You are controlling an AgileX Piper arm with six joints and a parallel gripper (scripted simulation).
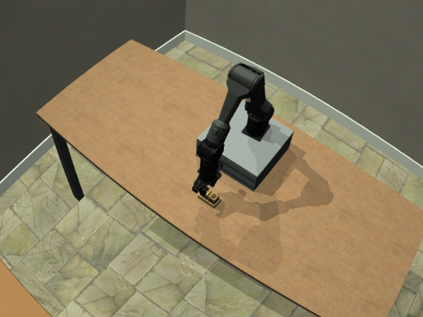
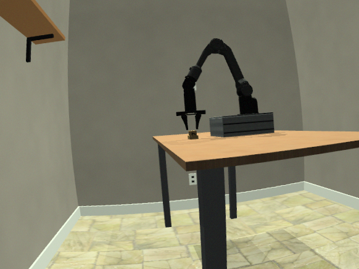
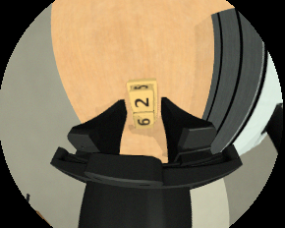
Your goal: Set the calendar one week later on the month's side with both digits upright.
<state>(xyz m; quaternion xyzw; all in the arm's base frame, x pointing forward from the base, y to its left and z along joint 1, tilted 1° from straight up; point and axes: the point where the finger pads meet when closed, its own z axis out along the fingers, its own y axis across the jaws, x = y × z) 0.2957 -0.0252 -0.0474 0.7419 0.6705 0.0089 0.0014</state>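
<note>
The small wooden calendar tray lies flat on the table near its front-left edge. Two yellow cubes stand in it side by side. In the wrist view the farther cube shows a 2 on top and the nearer cube shows a 6 or 9 on top. A 5 shows on the farther cube's far side. The date side is not readable in any view. My gripper is open and points straight down. It hangs a little above the cubes, with nothing between the fingers.
The arm's grey base block stands close behind and to the right of the tray. The table's front edge runs a short way in front of the tray. A wall shelf hangs high at the left.
</note>
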